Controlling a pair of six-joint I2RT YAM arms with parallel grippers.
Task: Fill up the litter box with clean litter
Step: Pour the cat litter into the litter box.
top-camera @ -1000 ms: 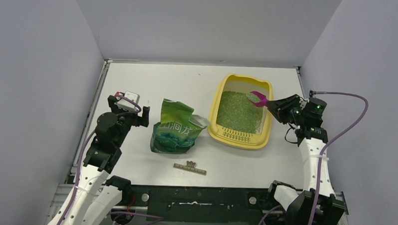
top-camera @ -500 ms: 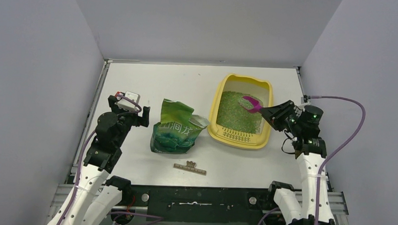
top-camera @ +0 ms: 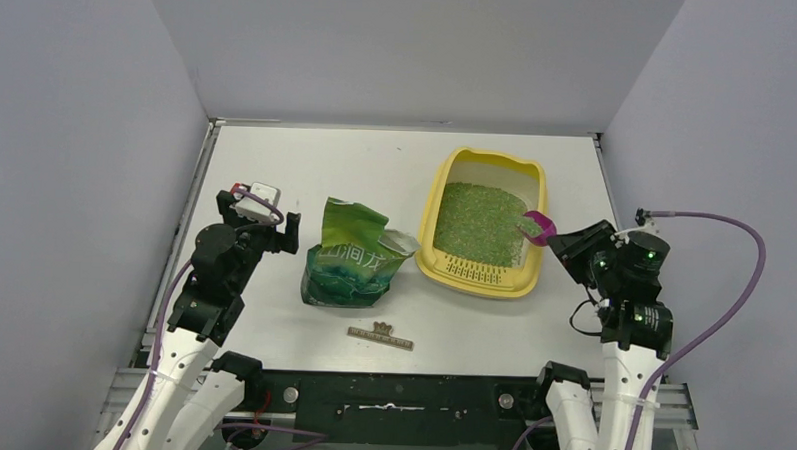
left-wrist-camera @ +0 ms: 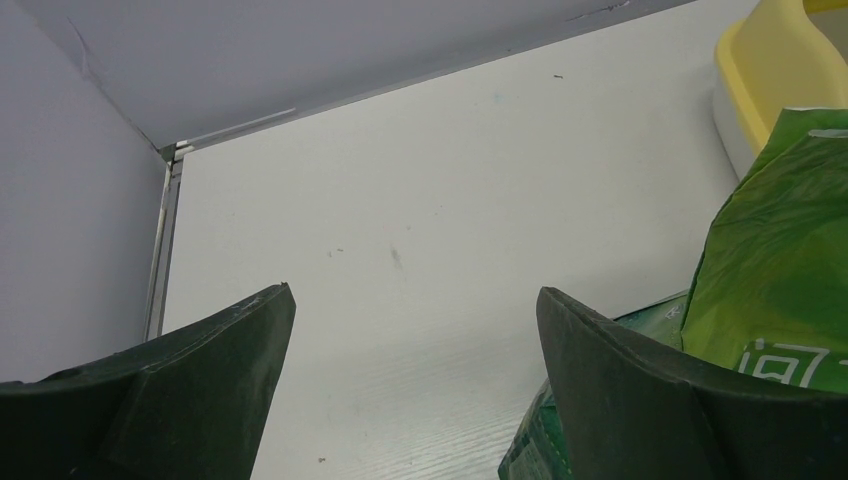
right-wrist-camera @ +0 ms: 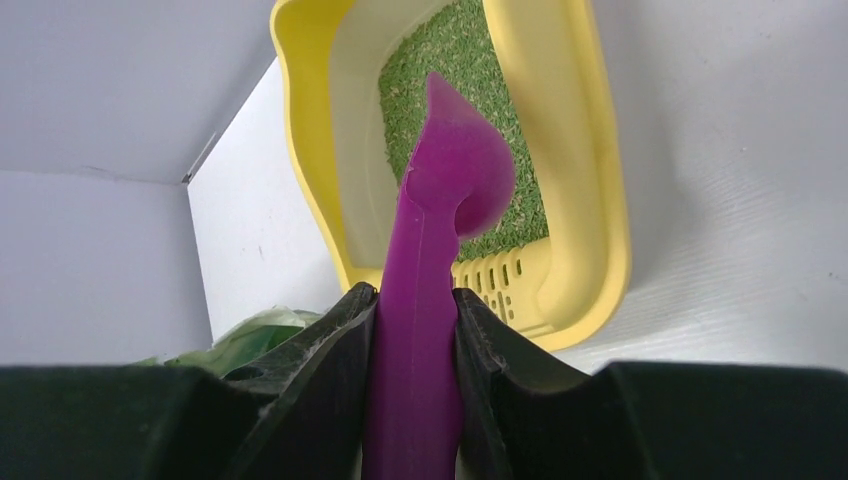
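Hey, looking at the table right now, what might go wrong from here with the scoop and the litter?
1. The magenta scoop hangs over the right rim of the litter box; a low swing might hook the rim and jolt litter out.
2. The right jaws pinch only the scoop's thin handle, so it may twist or slip.
3. The open, slumped bag sits beside the open left jaws; a nudge might topple it.

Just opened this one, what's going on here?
The right gripper has its fingers clamped on the handle of a magenta scoop, its bowl poised over the right side of the yellow litter box. The box already has a layer of green litter across its floor. The left gripper sits open and empty beside the opened green bag on the table.
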